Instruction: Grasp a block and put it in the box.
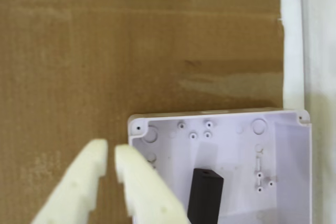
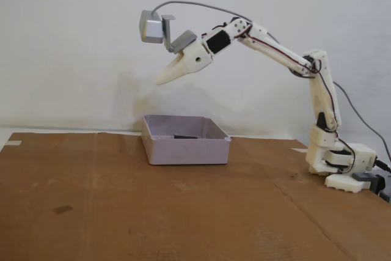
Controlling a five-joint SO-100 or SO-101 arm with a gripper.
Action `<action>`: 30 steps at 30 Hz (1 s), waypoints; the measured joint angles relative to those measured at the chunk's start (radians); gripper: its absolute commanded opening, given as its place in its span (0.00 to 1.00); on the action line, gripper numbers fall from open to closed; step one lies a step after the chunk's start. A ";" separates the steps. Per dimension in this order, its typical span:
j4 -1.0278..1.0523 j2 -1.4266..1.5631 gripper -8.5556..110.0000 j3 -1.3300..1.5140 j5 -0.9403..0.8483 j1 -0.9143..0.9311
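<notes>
The box is a pale lavender tray with low walls, at the lower right of the wrist view. A small black block lies inside it, on the floor left of centre. In the fixed view the box rests on the cardboard with the block showing as a dark sliver over its rim. My gripper hangs high above the box's left side, its cream fingers nearly together with nothing between them. From the side, the gripper tapers to a closed point, well above the tray.
Brown cardboard covers the table. A silver camera module with a grey cable rides on the wrist. The arm's base stands at the right. A white strip borders the cardboard's right edge in the wrist view.
</notes>
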 measured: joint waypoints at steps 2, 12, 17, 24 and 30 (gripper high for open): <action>0.000 0.000 0.07 0.000 0.000 0.002; 0.000 0.000 0.07 0.000 0.000 0.012; 0.000 0.000 0.07 0.000 0.002 -0.015; 0.000 0.055 0.07 0.071 0.006 -0.026; 0.000 0.225 0.07 0.272 0.006 -0.018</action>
